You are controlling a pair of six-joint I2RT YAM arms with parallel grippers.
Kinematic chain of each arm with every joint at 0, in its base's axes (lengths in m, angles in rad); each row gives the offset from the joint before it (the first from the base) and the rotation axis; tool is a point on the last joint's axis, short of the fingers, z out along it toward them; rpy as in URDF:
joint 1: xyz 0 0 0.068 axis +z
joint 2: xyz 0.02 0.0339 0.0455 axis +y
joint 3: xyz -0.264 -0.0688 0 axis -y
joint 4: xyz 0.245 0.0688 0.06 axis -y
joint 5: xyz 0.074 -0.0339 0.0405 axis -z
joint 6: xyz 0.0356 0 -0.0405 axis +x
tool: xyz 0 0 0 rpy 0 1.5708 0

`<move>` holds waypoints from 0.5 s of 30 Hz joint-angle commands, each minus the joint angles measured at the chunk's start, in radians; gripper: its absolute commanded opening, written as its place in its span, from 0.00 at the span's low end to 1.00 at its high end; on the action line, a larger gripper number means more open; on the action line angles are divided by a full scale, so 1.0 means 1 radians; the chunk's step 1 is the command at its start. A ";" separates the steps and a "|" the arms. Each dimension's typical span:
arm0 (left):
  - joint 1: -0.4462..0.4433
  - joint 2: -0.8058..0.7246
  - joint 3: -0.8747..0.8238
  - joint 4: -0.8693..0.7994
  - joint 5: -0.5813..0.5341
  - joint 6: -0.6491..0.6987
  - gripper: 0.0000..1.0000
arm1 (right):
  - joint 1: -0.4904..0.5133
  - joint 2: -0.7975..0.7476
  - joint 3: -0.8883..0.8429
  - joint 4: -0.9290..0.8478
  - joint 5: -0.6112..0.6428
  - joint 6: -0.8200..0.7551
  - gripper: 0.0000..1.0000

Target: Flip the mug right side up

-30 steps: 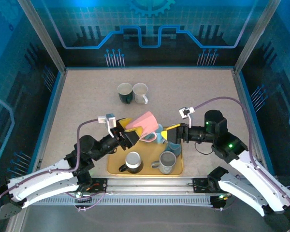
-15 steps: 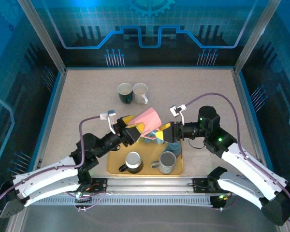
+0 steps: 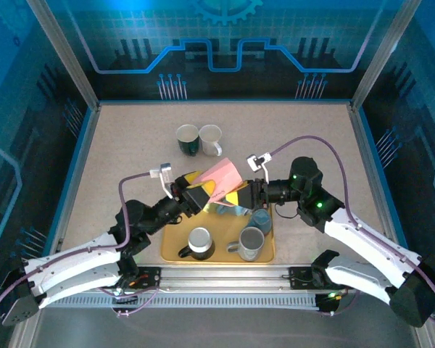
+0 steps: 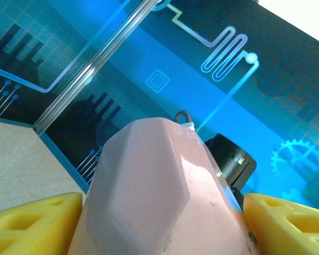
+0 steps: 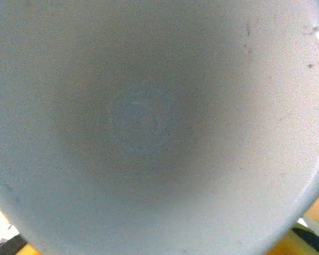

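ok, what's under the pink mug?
The pink mug is tilted over the yellow tray's far end. Nearer on the tray: black mug, grey mug, blue mug. The spot directly beneath is covered by the mug, the left tool and the right tool.

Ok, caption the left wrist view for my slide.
Faceted pink mug held between two yellow fingers, blue circuit-pattern wall behind.
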 commanded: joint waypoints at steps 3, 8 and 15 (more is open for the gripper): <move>-0.006 0.007 0.005 0.112 0.034 -0.014 0.48 | 0.028 0.014 0.041 0.010 0.060 -0.015 0.15; -0.006 0.008 0.000 0.111 0.037 -0.015 0.49 | 0.027 -0.016 0.053 -0.060 0.088 -0.049 0.00; -0.005 -0.031 0.009 0.003 0.030 -0.009 0.94 | 0.011 -0.053 0.069 -0.076 0.098 -0.030 0.00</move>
